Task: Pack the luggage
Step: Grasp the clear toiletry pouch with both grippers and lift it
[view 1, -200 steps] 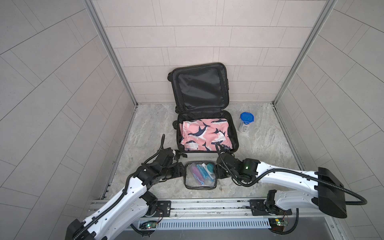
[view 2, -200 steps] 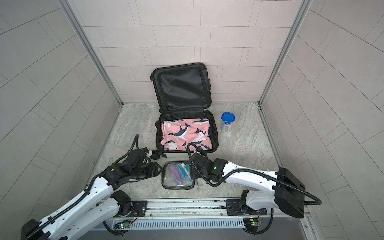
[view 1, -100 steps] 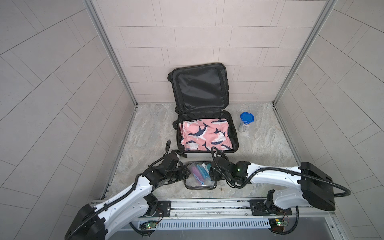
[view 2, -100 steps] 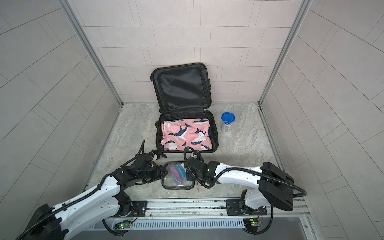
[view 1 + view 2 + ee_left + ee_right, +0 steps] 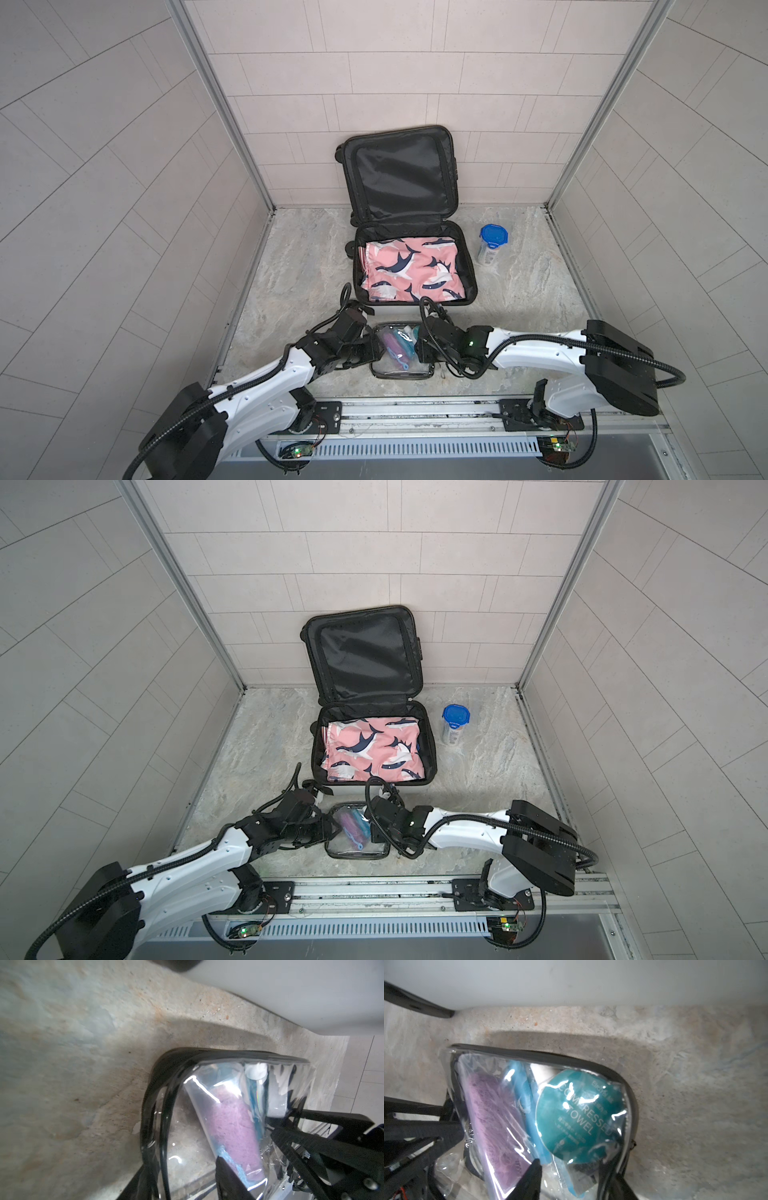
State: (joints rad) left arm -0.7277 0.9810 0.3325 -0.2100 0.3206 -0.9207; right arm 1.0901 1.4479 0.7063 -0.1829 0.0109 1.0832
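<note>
You're looking into a three-sided booth. Its walls (image 5: 395, 83) are pale rectangular tile, with metal corner posts (image 5: 224, 112) at the back joins. The worktop (image 5: 532, 299) is mottled grey-beige stone, and a metal rail (image 5: 415, 411) runs along its near edge. Light is soft and even.

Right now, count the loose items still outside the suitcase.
2. The clear pouch lies in front of the luggage; the blue-lidded jar stands at its right. More could hide behind its lid.

The grey marbled desk (image 5: 519, 316) carried an open suitcase (image 5: 399, 178) at centre, a blue-lidded jar (image 5: 490, 249) right of it, and a clear toiletry pouch (image 5: 411, 370) just below.
</note>
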